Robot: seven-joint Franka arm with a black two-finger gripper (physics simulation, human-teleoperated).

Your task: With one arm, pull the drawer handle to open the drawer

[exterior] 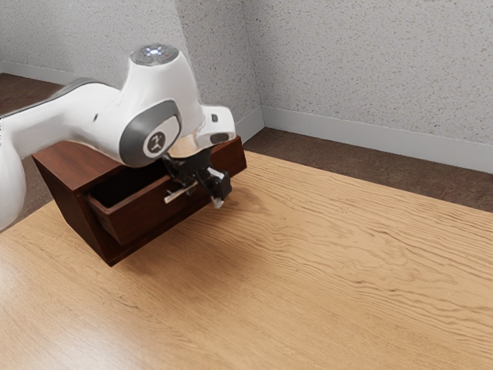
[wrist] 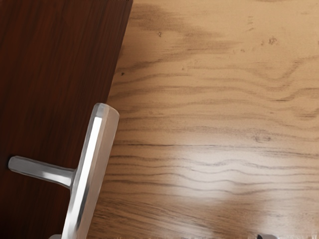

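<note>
A dark wooden cabinet (exterior: 73,166) stands on the table at the exterior view's left. Its drawer (exterior: 142,212) is pulled partly out, with a dark gap showing above its front. A silver bar handle (exterior: 177,193) sticks out from the drawer front. In the wrist view the handle (wrist: 92,169) runs along the drawer front's (wrist: 55,74) edge on a short post. My gripper (exterior: 202,189) hangs right at the handle. Its fingers stand wide apart, open, with the bar close beside one of them and not clamped.
The light wooden tabletop (exterior: 323,270) stretches to the exterior view's right and front. Behind it are a dark floor strip (exterior: 385,166) and a speckled wall with a white baseboard (exterior: 385,139).
</note>
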